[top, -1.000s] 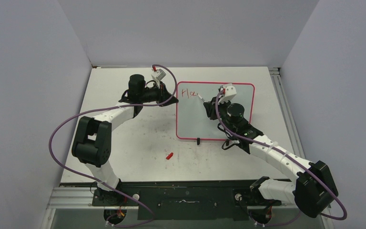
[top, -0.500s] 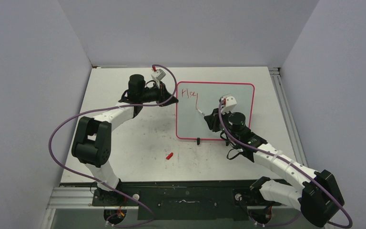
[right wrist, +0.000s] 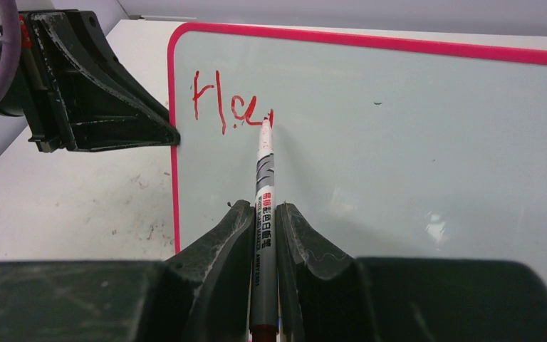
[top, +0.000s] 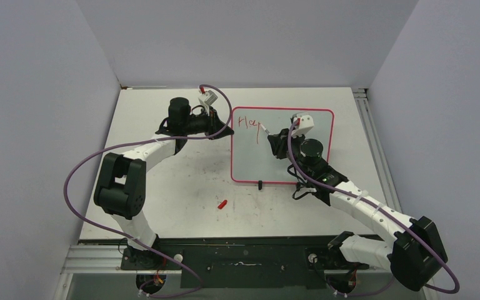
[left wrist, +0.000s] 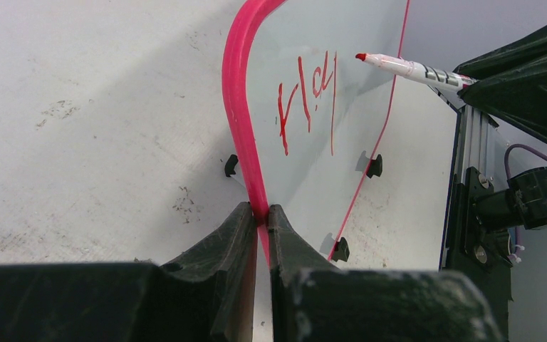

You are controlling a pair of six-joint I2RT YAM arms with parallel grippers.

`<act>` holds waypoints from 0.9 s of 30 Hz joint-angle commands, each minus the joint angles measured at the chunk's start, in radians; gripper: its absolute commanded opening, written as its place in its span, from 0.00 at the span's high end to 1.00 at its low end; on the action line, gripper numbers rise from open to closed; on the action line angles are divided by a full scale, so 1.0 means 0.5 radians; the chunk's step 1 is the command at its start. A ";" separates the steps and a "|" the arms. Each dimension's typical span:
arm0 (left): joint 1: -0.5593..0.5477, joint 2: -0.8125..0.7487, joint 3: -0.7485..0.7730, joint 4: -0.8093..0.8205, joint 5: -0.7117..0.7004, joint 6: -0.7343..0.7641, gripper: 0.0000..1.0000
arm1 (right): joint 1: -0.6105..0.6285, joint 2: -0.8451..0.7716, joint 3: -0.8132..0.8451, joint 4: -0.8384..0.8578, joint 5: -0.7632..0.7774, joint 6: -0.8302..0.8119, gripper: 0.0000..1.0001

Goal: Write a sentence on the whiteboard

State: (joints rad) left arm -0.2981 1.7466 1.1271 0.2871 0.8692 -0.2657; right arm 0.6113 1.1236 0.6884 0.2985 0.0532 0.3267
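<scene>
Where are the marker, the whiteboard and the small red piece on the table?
marker [right wrist: 263, 182]: right wrist view, middle of the barrel.
whiteboard [top: 250, 159]: top view, bare lower-left surface.
small red piece [top: 222, 204]: top view, its centre.

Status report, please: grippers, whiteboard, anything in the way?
Left gripper shut on whiteboard rim. Right gripper shut on marker, tip by sentence: few letters only. Red cap on table, apart from whiteboard.

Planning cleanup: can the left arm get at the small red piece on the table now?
Probably not now: the left tool is shut on the whiteboard rim. The red piece itself lies in the open.
</scene>
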 commanded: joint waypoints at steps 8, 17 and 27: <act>0.021 -0.097 0.017 0.064 0.020 0.044 1.00 | 0.000 0.116 0.123 0.222 0.067 -0.073 0.95; 0.019 -0.093 0.017 0.064 0.022 0.044 1.00 | -0.003 0.103 0.098 0.215 0.163 -0.087 0.95; 0.019 -0.095 0.016 0.064 0.021 0.043 1.00 | -0.006 0.046 0.016 0.150 0.183 -0.060 0.95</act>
State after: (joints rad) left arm -0.2981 1.7466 1.1263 0.2874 0.8684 -0.2653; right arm 0.6102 1.1748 0.7013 0.3504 0.1158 0.2966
